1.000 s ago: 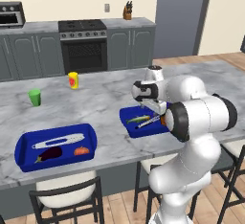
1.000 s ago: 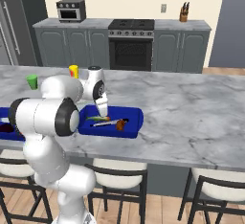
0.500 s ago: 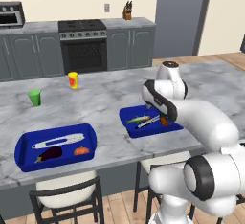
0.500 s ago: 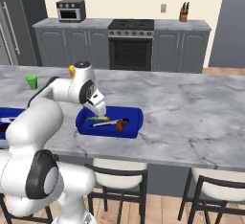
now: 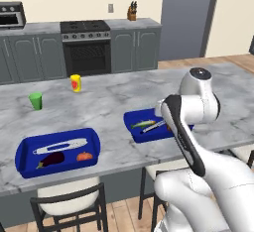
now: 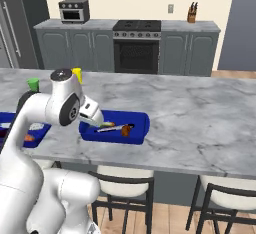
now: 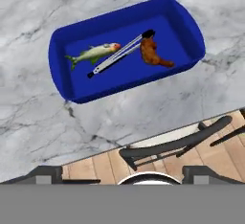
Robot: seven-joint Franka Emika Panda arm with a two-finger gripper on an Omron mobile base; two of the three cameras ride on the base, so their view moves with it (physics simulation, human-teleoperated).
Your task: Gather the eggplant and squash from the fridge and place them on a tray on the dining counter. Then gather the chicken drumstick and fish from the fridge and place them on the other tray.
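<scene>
White arm link covers the right end of the right-hand blue rectangular tray (image 5: 136,127) in left base view, hiding the brown chicken drumstick (image 7: 152,53) there. Right base view: arm blocks most of the left-hand blue rectangular tray (image 6: 6,119); its contents are unreadable, picture edge cuts its left end. Small orange-red round item (image 5: 85,155) in that tray too small to identify. Black chair back (image 7: 177,144) below the fingers cut by frame edge.

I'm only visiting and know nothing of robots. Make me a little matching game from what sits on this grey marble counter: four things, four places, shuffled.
Things:
1. silvery-green fish
2. dark purple eggplant
3. small green cup
4. yellow bottle with a red label

Places:
A. bare counter, nearest the stove
B. blue tray with the brown drumstick
C. bare counter, far left
D. blue tray at the left

Pairs: 1-B, 2-D, 3-C, 4-A
</scene>
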